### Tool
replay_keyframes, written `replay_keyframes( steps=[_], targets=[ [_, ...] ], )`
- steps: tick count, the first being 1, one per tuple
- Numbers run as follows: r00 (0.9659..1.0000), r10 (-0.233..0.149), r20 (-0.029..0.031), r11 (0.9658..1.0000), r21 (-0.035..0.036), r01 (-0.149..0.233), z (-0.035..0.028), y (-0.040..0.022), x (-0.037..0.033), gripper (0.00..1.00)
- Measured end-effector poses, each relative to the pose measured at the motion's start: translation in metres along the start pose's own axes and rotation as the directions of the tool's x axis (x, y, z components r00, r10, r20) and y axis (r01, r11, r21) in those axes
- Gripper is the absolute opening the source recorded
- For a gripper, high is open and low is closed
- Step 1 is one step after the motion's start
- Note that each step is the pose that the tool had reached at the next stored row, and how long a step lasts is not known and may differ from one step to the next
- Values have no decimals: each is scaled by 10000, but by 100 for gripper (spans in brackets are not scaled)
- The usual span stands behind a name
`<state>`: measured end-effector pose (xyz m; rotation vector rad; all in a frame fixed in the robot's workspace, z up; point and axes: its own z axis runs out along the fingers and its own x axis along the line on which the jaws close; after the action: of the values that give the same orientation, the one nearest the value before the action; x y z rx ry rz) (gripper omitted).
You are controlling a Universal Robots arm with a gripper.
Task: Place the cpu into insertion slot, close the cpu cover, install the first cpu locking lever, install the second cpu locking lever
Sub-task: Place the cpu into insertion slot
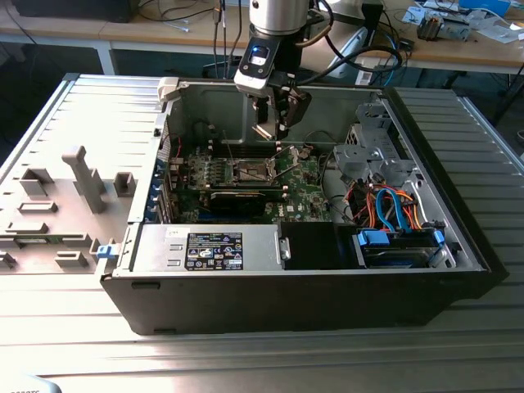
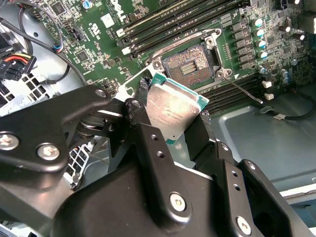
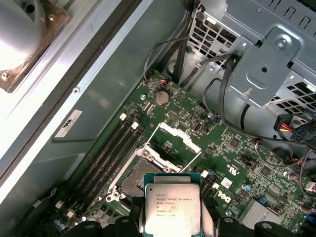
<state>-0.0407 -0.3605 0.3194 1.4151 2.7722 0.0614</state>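
My gripper (image 2: 174, 106) is shut on the cpu (image 2: 173, 111), a flat square chip with a silvery top and green edge, pinched by two opposite edges between black fingers (image 2: 143, 123). In the first wrist view the cpu (image 3: 172, 207) hangs above the green motherboard (image 3: 237, 163), just short of the insertion slot (image 3: 136, 180). The slot (image 2: 190, 66) lies bare with its dark pin field exposed. The cpu cover (image 3: 178, 136) stands swung open beyond it. A thin metal locking lever (image 2: 245, 92) sticks out beside the socket. In the exterior view the gripper (image 1: 274, 129) hovers over the socket (image 1: 252, 170).
The open computer case (image 1: 458, 246) lies on a slatted metal table. A grey drive cage (image 1: 372, 151) and orange and blue cables (image 1: 393, 205) sit at the exterior view's right, and a power supply (image 1: 213, 250) in front. Memory slots (image 3: 106, 158) run beside the socket.
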Motion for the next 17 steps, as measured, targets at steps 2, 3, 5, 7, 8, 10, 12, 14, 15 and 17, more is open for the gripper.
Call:
replay_keyframes(
  steps=[2, 3, 5, 7, 8, 10, 12, 14, 15, 17],
  targets=[
    [10000, 8, 0, 10000, 0, -8, 2, 0, 0, 54],
    [10000, 12, 1, 10000, 0, -12, 2, 0, 0, 54],
    [10000, 22, 1, 10000, 0, -22, 3, 0, 0, 54],
    [10000, 45, 2, 10000, 0, -45, 5, 0, 0, 54],
    [10000, 59, 2, 10000, 1, -59, 5, 0, 0, 54],
    [10000, 98, 4, 10000, 0, -98, 8, -1, 0, 54],
    [9999, 153, 7, 9999, 1, -153, 10, -1, 0, 54],
    [9998, 183, 9, 9998, 1, -183, 11, -1, 0, 54],
    [9998, 199, 10, 9998, 1, -199, 12, -1, 0, 54],
    [9998, 221, 11, 9998, 1, -221, 13, -1, 0, 54]
  ],
)
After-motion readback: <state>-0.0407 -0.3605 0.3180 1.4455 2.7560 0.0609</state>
